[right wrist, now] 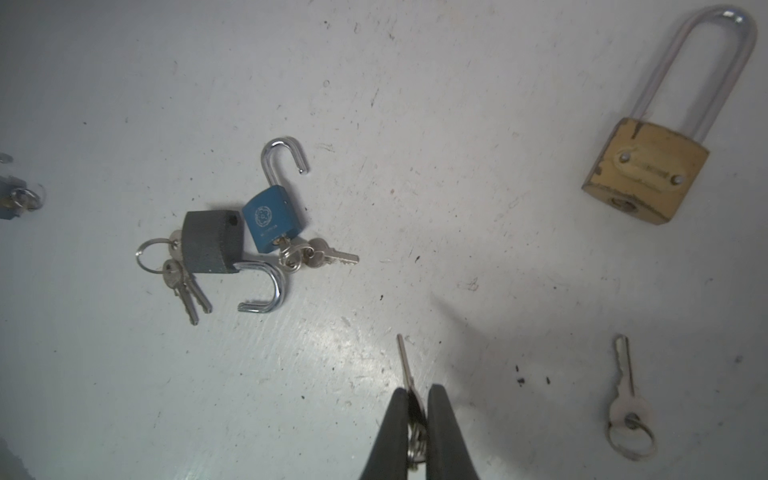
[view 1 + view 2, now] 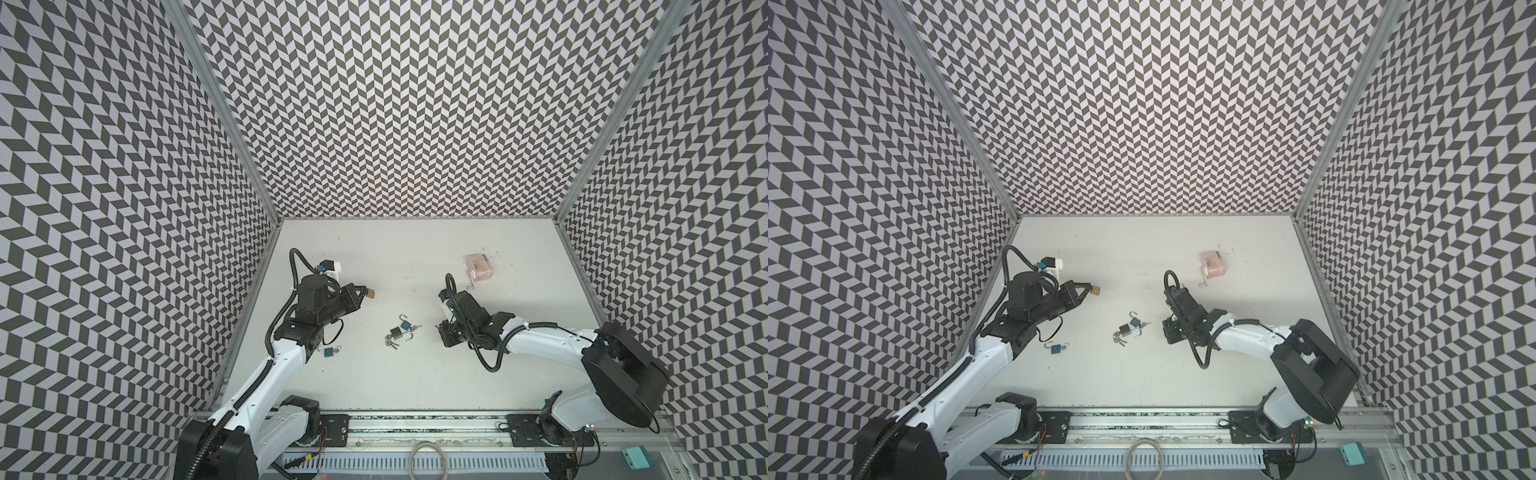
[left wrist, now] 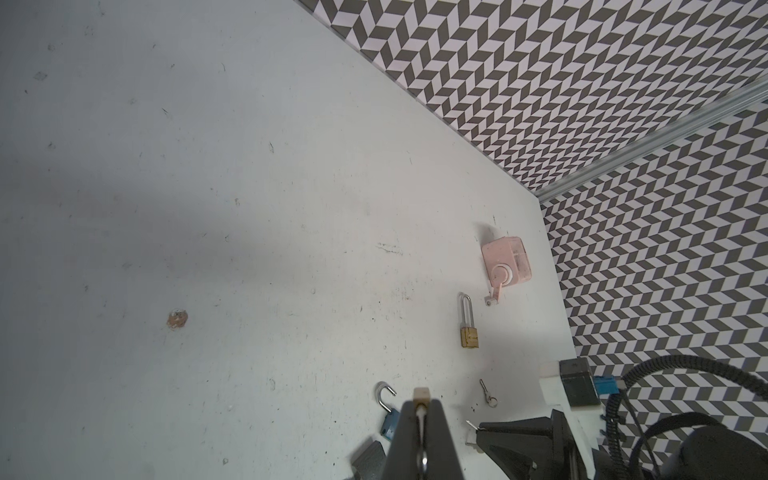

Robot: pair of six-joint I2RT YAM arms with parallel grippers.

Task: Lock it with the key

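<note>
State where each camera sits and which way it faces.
Top views: high in front, facing down over the table; left arm and right arm show.
Left wrist: behind the left end effector, shut on a brass padlock, facing the pink box.
Right wrist: behind the right end effector, shut on a key, facing the table.
Shared: both wrist views show the long-shackled brass padlock.

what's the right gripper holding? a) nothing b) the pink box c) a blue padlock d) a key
d: in the right wrist view the right gripper is closed on the head of a key, whose blade sticks out past the fingertips above the table.
</note>
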